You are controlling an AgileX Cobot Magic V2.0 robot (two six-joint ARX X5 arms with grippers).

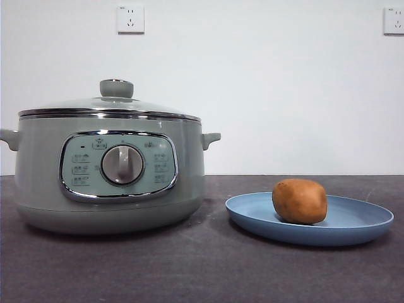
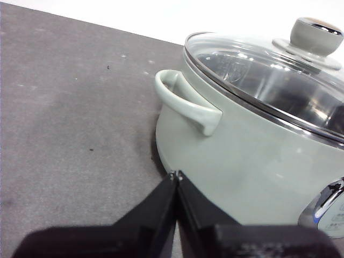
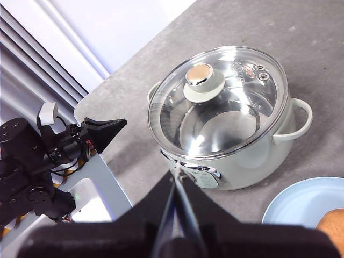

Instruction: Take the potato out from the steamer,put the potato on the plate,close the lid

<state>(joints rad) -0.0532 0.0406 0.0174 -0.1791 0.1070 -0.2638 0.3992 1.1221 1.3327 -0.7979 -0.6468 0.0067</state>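
Note:
The sage-green steamer (image 1: 107, 177) stands at the left of the table with the glass lid (image 1: 108, 107) seated on its rim. The orange-brown potato (image 1: 300, 201) lies on the light blue plate (image 1: 353, 230) at the right. My left gripper (image 2: 176, 175) is shut and empty, low beside the steamer (image 2: 252, 161) near its side handle (image 2: 185, 102). My right gripper (image 3: 176, 174) is shut and empty, high above the steamer (image 3: 236, 161) and its lid (image 3: 215, 102). The plate (image 3: 301, 207) and a sliver of the potato (image 3: 333, 226) show at the right wrist view's corner. No gripper shows in the front view.
The table is dark grey (image 1: 202, 271). A white wall with two sockets (image 1: 130, 19) stands behind it. The left arm (image 3: 102, 131) and its base show beyond the table's edge in the right wrist view.

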